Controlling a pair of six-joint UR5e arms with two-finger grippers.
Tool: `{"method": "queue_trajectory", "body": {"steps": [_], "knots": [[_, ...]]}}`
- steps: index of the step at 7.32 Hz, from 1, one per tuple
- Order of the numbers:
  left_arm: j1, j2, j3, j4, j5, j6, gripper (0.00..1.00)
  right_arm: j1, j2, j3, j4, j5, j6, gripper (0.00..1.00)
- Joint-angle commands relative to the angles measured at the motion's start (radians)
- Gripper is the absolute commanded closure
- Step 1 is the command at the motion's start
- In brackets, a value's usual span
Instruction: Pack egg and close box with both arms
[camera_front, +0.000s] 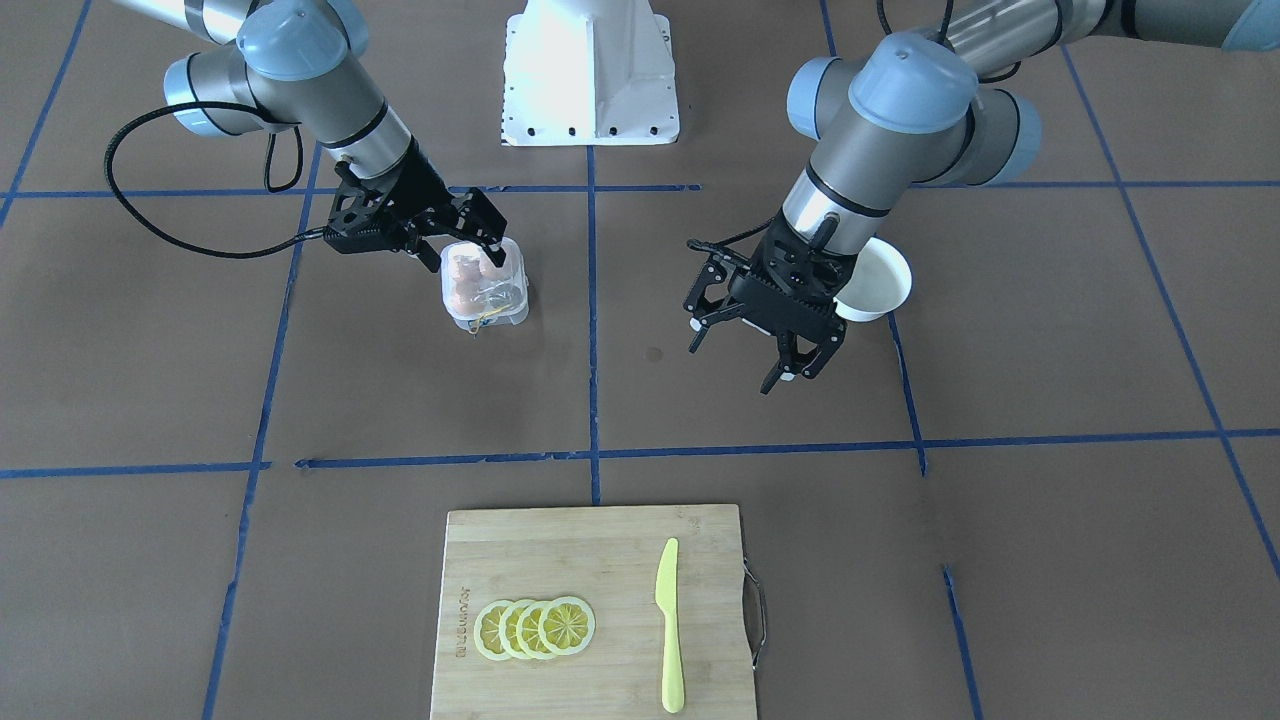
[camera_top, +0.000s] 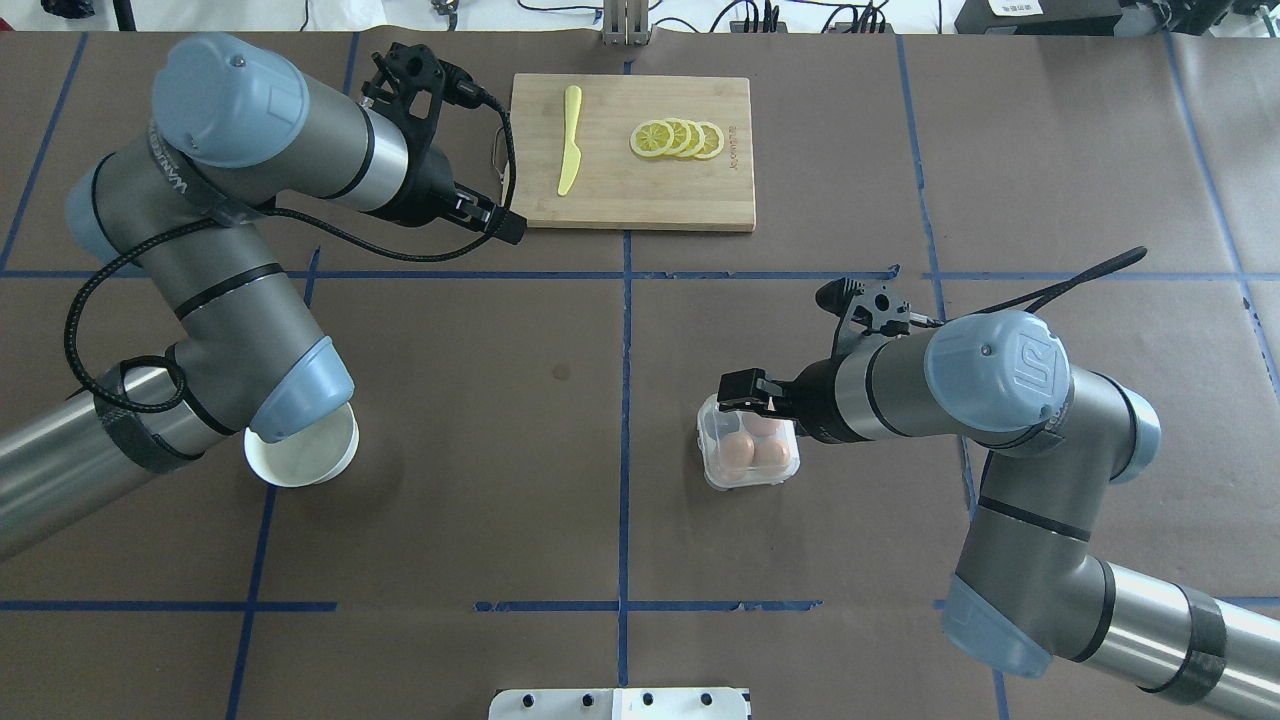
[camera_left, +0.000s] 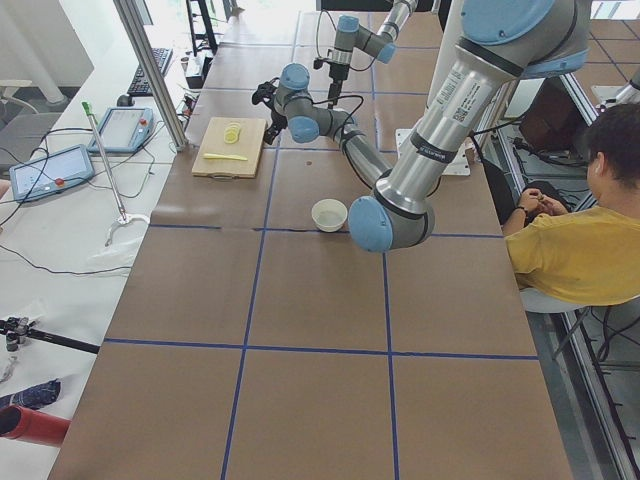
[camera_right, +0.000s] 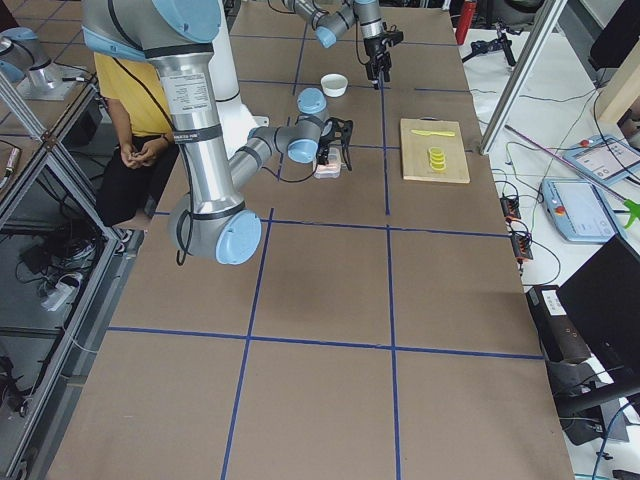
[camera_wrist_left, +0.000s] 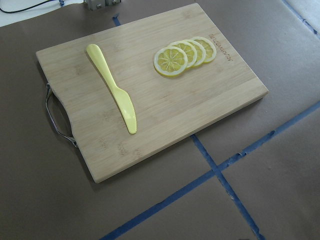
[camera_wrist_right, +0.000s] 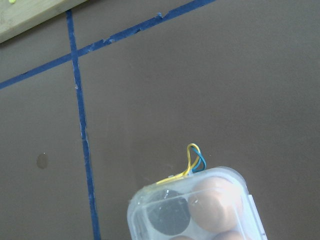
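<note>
Three eggs (camera_top: 741, 450) sit in the cups of the clear box (camera_front: 503, 300), and the fourth cup (camera_wrist_right: 167, 218) shows dark and bare in the right wrist view. The box stands on the brown counter (camera_front: 150, 350), left of centre in the upper half of the front view, and just right of the middle blue tape line (camera_top: 626, 420) in the overhead view. Its clear lid looks to be down over the eggs, though whether it is latched cannot be told. A small yellow and blue loop of band (camera_wrist_right: 195, 160) sticks out from one edge.

The right claw (camera_top: 735, 392) hovers above the box along one side. Its fingers read as one dark block, but they are wide open and grip nothing.

The left claw (camera_front: 742, 358) hangs above bare counter right of centre in the front view, spread wide and holding nothing. A round white bowl (camera_front: 888, 285) stands just behind it, partly hidden by the arm.

Well apart, at the bottom of the front view, a wooden cutting board (camera_front: 600, 560) carries four overlapping lemon slices (camera_front: 535, 628) and a yellow knife (camera_front: 668, 625).
</note>
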Motion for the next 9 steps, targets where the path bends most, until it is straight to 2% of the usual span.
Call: {"method": "queue_trajectory", "body": {"steps": [1,2,3,4,6,7,9], "knots": [[-0.006,0.024,-0.012,-0.002,0.0,0.001,0.14,0.014,-0.03,0.043,-0.013,0.004,0.0,0.0],[-0.01,0.079,-0.047,-0.023,0.0,0.043,0.14,0.032,-0.072,0.059,-0.012,0.008,-0.006,0.0],[-0.013,0.161,-0.063,-0.094,-0.003,0.063,0.13,0.069,-0.131,0.072,0.002,0.039,-0.015,0.0],[-0.025,0.241,-0.063,-0.191,-0.046,0.068,0.13,0.128,-0.171,0.074,0.004,0.091,-0.027,0.0],[-0.12,0.398,-0.063,-0.305,-0.146,0.231,0.12,0.309,-0.239,0.079,0.002,0.256,-0.206,0.0],[-0.189,0.485,-0.057,-0.351,-0.198,0.351,0.12,0.442,-0.277,0.071,-0.002,0.365,-0.312,0.0],[-0.384,0.538,-0.008,-0.342,-0.371,0.587,0.12,0.697,-0.331,0.001,-0.015,0.541,-0.615,0.0]]}}
